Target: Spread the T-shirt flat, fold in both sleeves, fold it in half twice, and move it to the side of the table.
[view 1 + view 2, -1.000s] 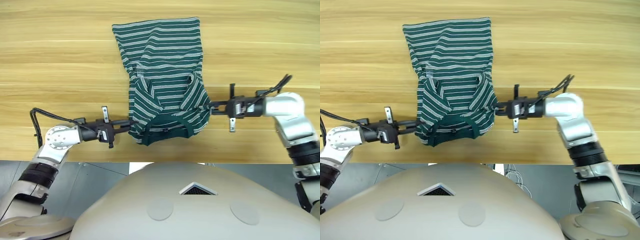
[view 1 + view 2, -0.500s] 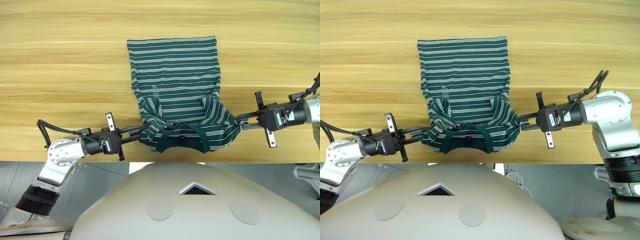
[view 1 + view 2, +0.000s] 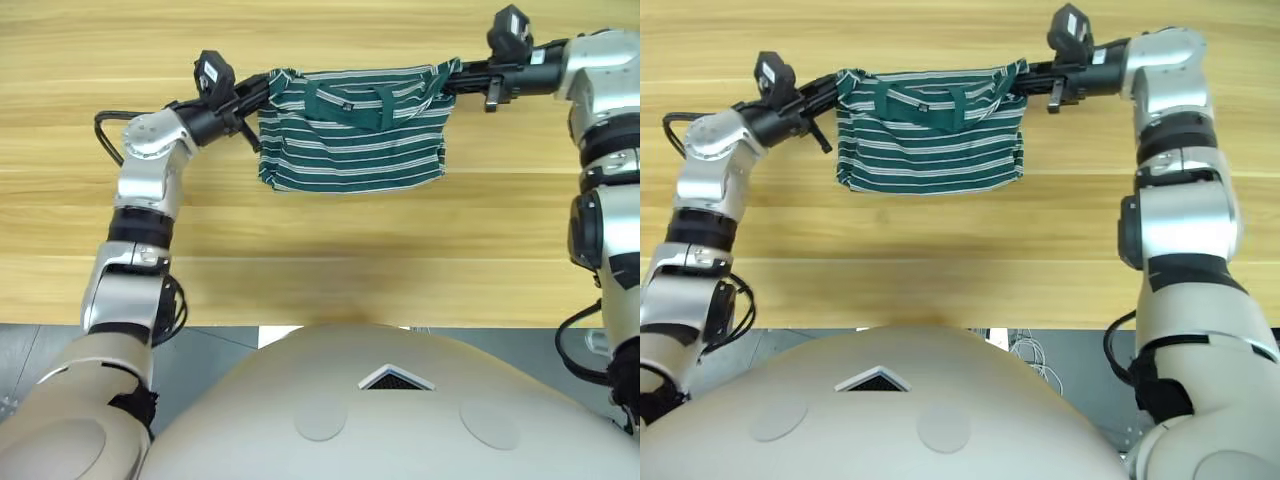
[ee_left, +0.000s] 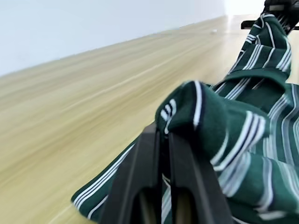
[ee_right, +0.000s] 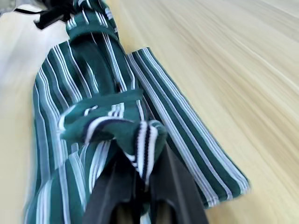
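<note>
The dark green T-shirt (image 3: 350,145) with white stripes lies folded into a short wide band at the far side of the wooden table (image 3: 330,250). Its collar edge is on top along the far side. My left gripper (image 3: 262,90) is shut on the shirt's far left corner. My right gripper (image 3: 452,75) is shut on the far right corner. In the left wrist view a bunch of striped fabric (image 4: 205,116) sits pinched between the black fingers (image 4: 140,177). The right wrist view likewise shows a fabric fold (image 5: 126,130) clamped between its fingers (image 5: 173,186).
Bare wood stretches from the shirt to the table's near edge (image 3: 200,322). Both arms are stretched far forward along the table's left and right sides.
Both grippers carried the shirt's near edge away from me and over its far part, doubling it over. The shirt now lies farther off as a shorter band.
</note>
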Action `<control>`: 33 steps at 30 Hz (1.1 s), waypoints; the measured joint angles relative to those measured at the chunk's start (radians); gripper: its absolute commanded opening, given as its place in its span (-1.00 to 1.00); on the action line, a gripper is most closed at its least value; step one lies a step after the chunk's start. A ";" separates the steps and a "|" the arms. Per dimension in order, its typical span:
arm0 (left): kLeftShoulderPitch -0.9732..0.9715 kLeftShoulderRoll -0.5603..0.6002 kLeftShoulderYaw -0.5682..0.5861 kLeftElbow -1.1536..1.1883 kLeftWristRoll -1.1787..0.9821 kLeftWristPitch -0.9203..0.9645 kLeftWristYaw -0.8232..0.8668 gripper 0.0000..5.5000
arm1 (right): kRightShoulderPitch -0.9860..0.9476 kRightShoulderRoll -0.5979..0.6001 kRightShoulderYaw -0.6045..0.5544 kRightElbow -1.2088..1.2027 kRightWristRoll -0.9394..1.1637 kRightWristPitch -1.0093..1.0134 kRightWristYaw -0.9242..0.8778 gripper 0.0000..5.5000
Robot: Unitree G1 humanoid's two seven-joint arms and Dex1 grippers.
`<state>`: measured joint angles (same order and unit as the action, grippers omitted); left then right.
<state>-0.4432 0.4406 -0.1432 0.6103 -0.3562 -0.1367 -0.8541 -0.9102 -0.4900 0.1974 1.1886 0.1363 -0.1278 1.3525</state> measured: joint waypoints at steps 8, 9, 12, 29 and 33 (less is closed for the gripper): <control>-0.128 -0.051 0.069 0.403 0.118 -0.097 0.048 -1.00 | -0.035 0.056 -0.068 0.137 -0.103 0.010 -0.280 -0.82; -0.129 -0.057 0.070 0.421 0.134 -0.110 0.052 -0.90 | -0.035 0.058 -0.071 0.139 -0.116 0.010 -0.304 -0.75; -0.130 -0.075 0.070 0.457 0.172 -0.120 0.057 -0.75 | -0.033 0.058 -0.074 0.148 -0.163 0.010 -0.356 -0.56; -0.267 -0.129 0.320 0.519 0.084 0.244 0.260 0.32 | 0.131 0.050 -0.248 -0.023 -0.053 -0.270 -0.206 0.11; -0.280 -0.120 0.435 0.532 0.013 0.316 0.360 0.55 | 0.414 0.249 -0.159 -0.422 0.062 -0.226 -0.109 0.11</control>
<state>-0.7236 0.3208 0.2918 1.1421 -0.3432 0.1788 -0.4943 -0.4965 -0.2414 0.0384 0.7667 0.1980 -0.3540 1.2433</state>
